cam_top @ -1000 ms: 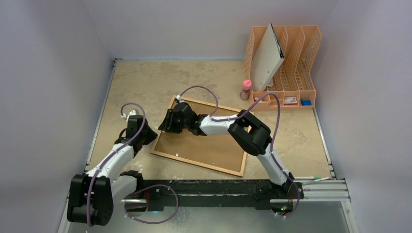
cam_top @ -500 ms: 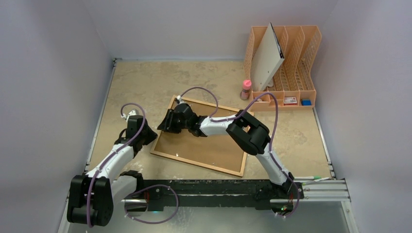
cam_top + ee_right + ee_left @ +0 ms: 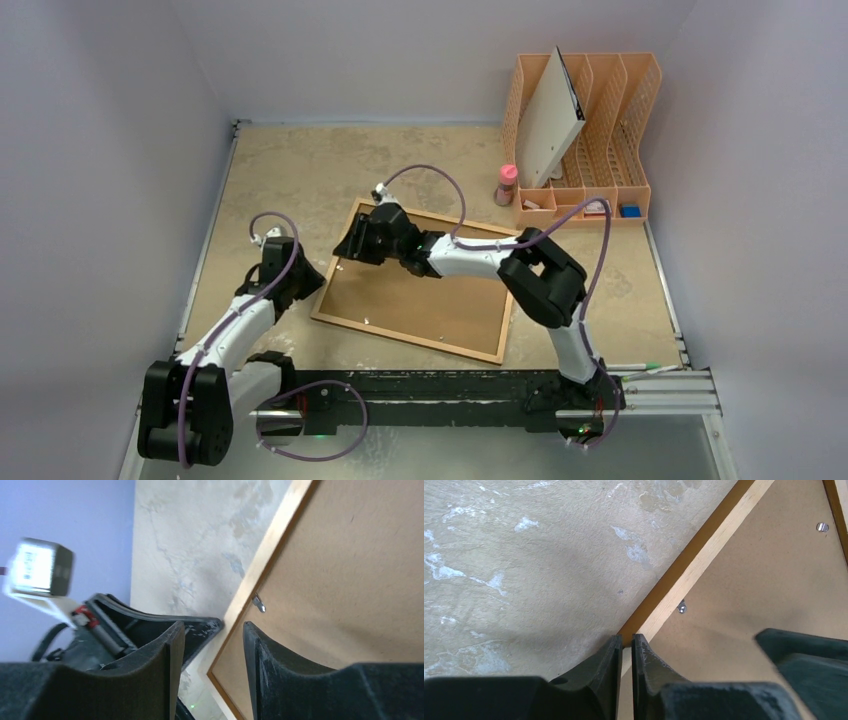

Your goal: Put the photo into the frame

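Observation:
The frame (image 3: 405, 339) lies face down on the table, its brown backing board (image 3: 430, 300) set inside the pale wooden rail (image 3: 704, 555). The photo is hidden from every view. My left gripper (image 3: 305, 283) sits at the frame's left edge. Its jaws are nearly together, over the rail (image 3: 625, 640). My right gripper (image 3: 348, 247) hovers over the frame's far left corner. It is open (image 3: 214, 627), with nothing between its fingers. A small metal clip (image 3: 258, 602) lies on the board just inside the rail, also seen from the left wrist as clip (image 3: 682, 607).
An orange file organiser (image 3: 625, 130) stands at the back right with a white folder (image 3: 550, 120) leaning in it. A pink bottle (image 3: 507, 185) stands just left of it, behind the frame. Walls close in on the left, back and right sides.
My right gripper has moved away from me and a little to the right, now nearer the frame's far left corner. The left arm and the frame have stayed put.

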